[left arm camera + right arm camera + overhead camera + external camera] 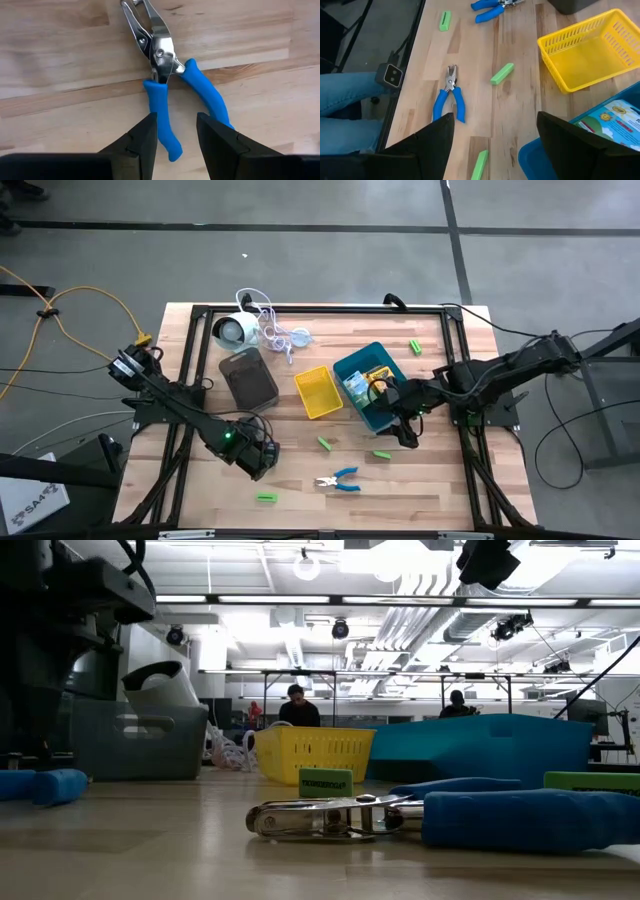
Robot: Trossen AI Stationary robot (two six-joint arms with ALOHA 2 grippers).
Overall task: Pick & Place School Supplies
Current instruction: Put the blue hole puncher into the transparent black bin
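Two blue-handled pliers lie flat on the wooden table. One pair (162,55) lies under my left gripper (176,120), which is open and points down over its handles; one handle runs between the fingers, and I see no touch. The other pair (338,479) lies near the front edge. My right gripper (405,430) hangs open above the table by the blue tray's near corner, holding nothing. Green blocks (325,443) (381,453) (265,497) lie scattered on the table. Printed boxes (358,383) rest in the blue tray (380,418).
A yellow tray (318,392) and a grey tray (247,377) stand left of the blue one. A white round device with a cord (232,330) sits at the far left. Another green block (415,346) lies far right. People show in the room beyond.
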